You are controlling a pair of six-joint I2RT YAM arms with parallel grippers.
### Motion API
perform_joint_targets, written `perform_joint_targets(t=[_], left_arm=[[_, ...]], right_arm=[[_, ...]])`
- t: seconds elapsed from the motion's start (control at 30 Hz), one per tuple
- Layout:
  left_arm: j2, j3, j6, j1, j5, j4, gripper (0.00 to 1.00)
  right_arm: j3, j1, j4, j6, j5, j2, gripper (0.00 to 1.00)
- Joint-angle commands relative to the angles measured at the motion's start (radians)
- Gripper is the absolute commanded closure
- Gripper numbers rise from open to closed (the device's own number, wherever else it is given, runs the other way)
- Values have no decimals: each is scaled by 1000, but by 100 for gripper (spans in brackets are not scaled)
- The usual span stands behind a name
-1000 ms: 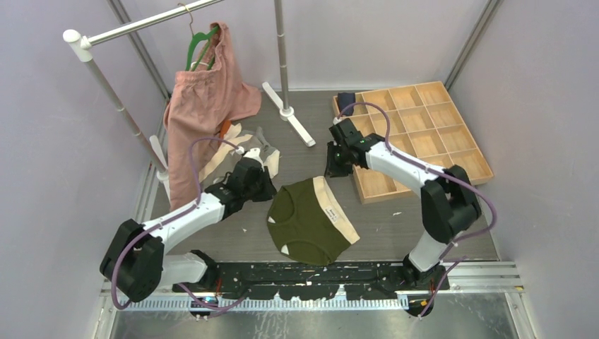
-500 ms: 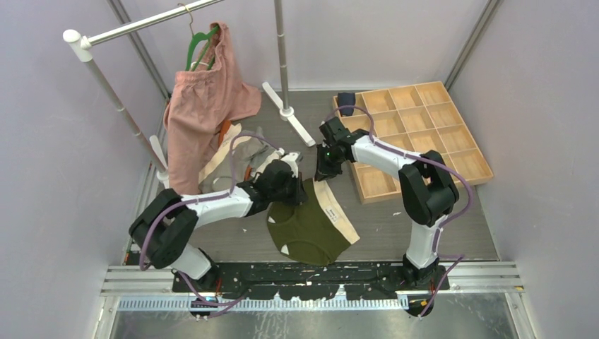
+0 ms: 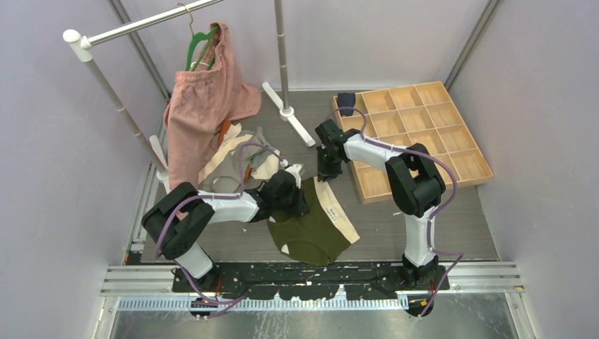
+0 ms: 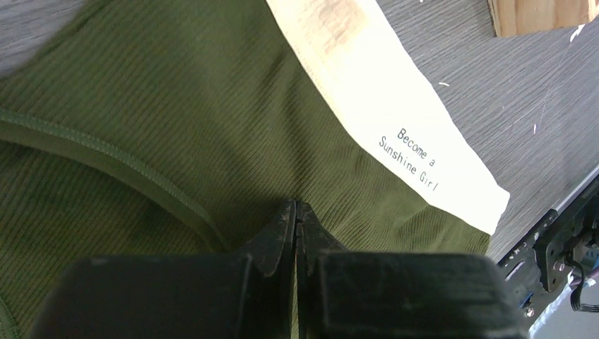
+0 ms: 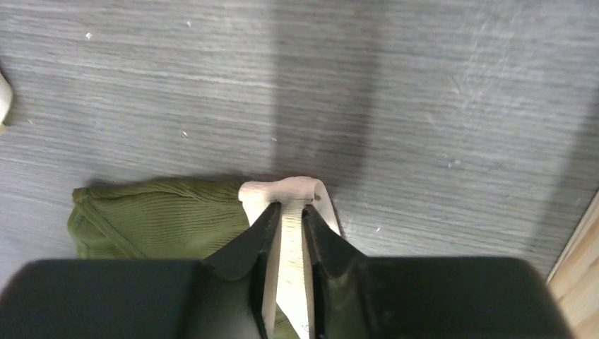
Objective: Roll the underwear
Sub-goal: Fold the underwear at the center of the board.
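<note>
**Left gripper closed on the olive underwear, right gripper slightly open at its far edge**

At the far left a white metal clothes rail (image 3: pixel 106 81) slants upward. A large pink garment (image 3: pixel 205 113) hangs from it on a green plastic hanger (image 3: pixel 200 44). Just below that garment, a loose pile of small soft garments in cream, grey and orange (image 3: pixel 247 152) lies on the grey wood-grain table (image 3: pixel 459 226).

The left gripper (image 4: pixel 295 206) reaches in from beside the pile, over the far left part of the olive green underwear (image 3: pixel 311 229). Its jaws are pressed together with the tips down on the ribbed green cloth, close to a stitched seam. It is not possible to tell whether any cloth is caught between them.

The olive green underwear lies mid-table, in front of the arm bases and mostly spread flat. Its wide cream waistband (image 4: pixel 381 106) runs along the right side and carries a small dark print.

The right gripper (image 5: pixel 288 212) stands at the far end of that waistband. Its jaws are slightly open over the cream band, which bunches into a small raised fold at the fingertips.

Just to the right sits a light wooden tray (image 3: pixel 466 181) divided into square compartments. A dark navy piece of cloth (image 3: pixel 345 99) is in its far left compartment.
</note>
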Motion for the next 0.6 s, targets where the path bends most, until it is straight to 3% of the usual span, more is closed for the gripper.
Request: perform_joint_targets(t=[0.0,0.2,0.4,0.57], left_arm=[[15,-30,-1,-6,-32,32,99],[-7,-36,6,-6,-42,11,99],[-158,59,49,-2,-104,-146,99],[-283,80,57,43,-195,-236,84]], right_arm=[[40,2,12,-24,70,28,72],[6,1,63,-53,102,-67,62],[-19,-4,107,-172,122,-183,57],[-30,-12,119,-334,-25,-186,54]])
